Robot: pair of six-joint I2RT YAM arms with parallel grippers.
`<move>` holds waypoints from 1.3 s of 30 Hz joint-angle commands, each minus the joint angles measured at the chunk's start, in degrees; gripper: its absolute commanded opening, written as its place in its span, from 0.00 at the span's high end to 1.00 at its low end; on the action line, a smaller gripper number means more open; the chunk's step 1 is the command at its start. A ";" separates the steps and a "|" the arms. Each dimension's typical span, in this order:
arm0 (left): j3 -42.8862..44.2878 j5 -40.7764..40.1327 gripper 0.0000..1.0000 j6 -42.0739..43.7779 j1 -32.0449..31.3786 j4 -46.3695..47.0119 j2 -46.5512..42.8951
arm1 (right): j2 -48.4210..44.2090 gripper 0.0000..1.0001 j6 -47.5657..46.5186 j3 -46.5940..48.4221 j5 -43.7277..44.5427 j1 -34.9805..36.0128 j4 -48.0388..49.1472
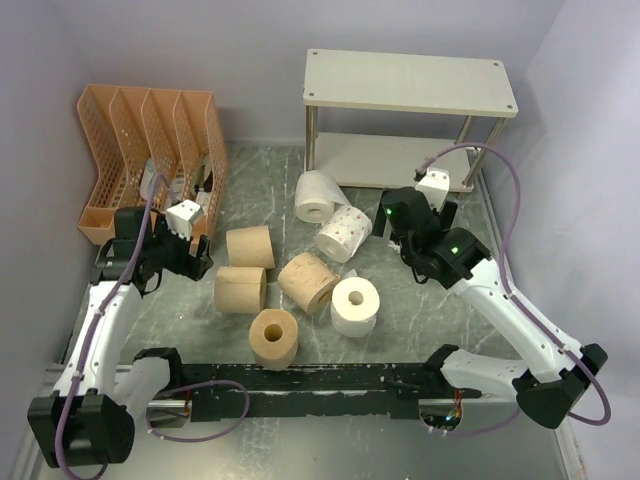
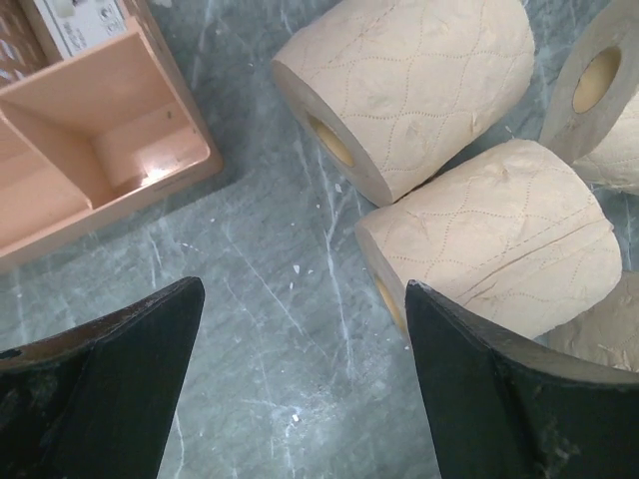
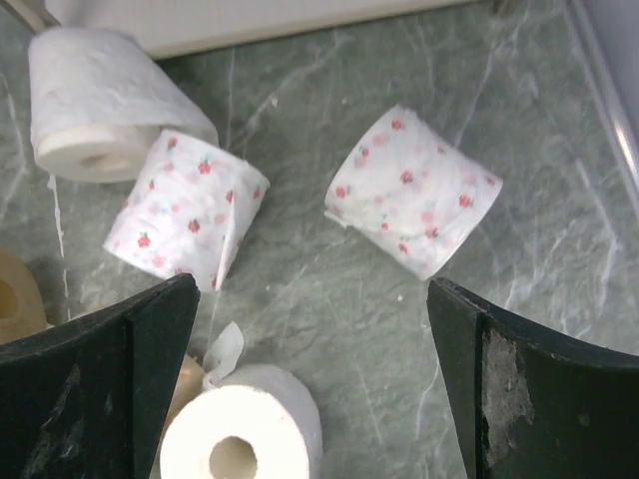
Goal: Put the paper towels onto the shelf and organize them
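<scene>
The left tool [image 2: 305, 289] hung released near the orange organizer [image 1: 150, 150]. The paper towels [image 1: 308, 282] lay scattered on the surface [image 1: 400, 310] before the shelf [image 1: 410, 82], one apparently hidden overhead beneath the released right tool [image 3: 312, 287].

tan quilted rolls [image 2: 409, 90], rose-printed white rolls [image 3: 414, 190], orange organizer [image 1: 120, 130]

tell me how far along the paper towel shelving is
Done: nothing; the off-white two-tier shelf shows no rolls on either board. In hand: nothing; the left gripper is open beside the tan paper rolls, the right gripper open above a floral white roll. Left: every roll, all on the grey table.
</scene>
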 commanded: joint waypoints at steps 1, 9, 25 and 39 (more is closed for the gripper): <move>0.83 -0.36 0.06 0.58 -0.20 0.93 -4.07 | 0.34 0.00 7.87 -0.39 -3.64 0.26 -3.83; -0.06 -2.01 0.06 0.29 -0.20 2.41 -5.83 | 6.41 0.15 -10.83 -6.22 -26.89 1.39 5.33; -1.08 -2.17 0.06 0.96 2.00 3.23 -9.35 | -16.07 0.00 -6.91 -12.28 -29.30 15.30 26.50; -0.69 -1.76 0.06 1.21 3.06 2.88 -7.93 | 32.98 0.05 5.68 9.47 -1.55 39.76 -31.39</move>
